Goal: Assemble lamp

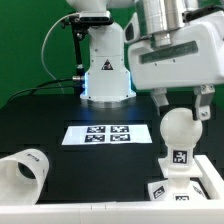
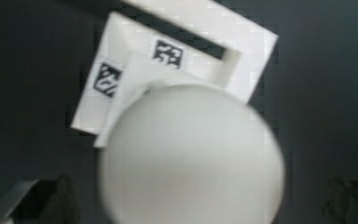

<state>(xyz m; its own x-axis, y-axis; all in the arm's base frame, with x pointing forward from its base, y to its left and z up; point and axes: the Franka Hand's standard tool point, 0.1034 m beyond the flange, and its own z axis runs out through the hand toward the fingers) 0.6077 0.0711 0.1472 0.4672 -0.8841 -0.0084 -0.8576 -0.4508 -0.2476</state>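
Note:
The lamp's round-headed bulb [image 1: 178, 130] stands upright on the blocky white base [image 1: 186, 186] at the exterior view's right, a square tag on its neck. My gripper [image 1: 182, 100] hangs open just above it, one finger on each side of the round head, neither touching. In the wrist view the bulb head [image 2: 190, 150] fills the middle, with the tagged base [image 2: 158, 60] behind it and my gripper [image 2: 194, 205] straddling the head; its dark fingers [image 2: 43, 200] show only at the corners. The tapered shade [image 1: 22, 172] lies on its side at the exterior view's left, apart from the rest.
The marker board [image 1: 100, 134] lies flat on the black table between the arm's pedestal [image 1: 106, 75] and the front edge. A white rim [image 1: 100, 212] runs along the table's front. A black cable [image 1: 50, 50] trails behind the pedestal.

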